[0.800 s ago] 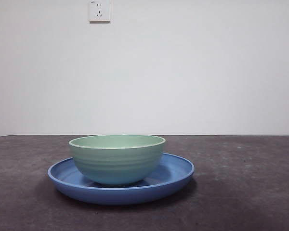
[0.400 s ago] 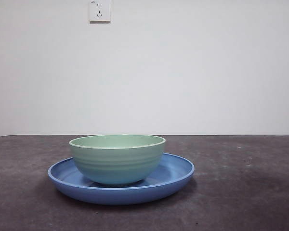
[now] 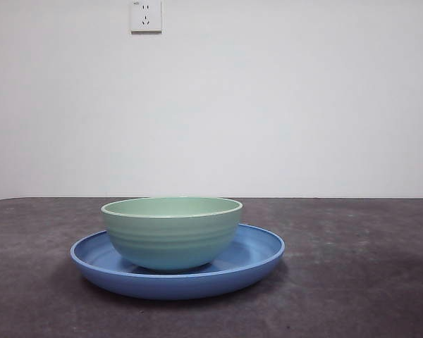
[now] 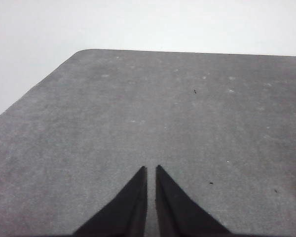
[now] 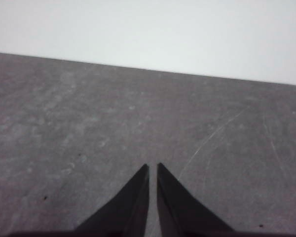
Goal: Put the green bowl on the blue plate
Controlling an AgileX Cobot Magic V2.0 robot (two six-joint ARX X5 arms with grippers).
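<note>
The green bowl (image 3: 170, 232) sits upright inside the blue plate (image 3: 257, 257), a little left of its middle, on the dark grey table (image 3: 366, 282); a white socket (image 3: 145, 15) is on the far wall; the left gripper (image 4: 151, 170) and right gripper (image 5: 153, 168) both hang over bare tabletop, jaws nearly closed on nothing.

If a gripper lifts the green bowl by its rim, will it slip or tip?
The green bowl looks glossy, so it probably slips easily. It seems rigid. Its narrow base on the blue plate may let it slide if pushed.
</note>
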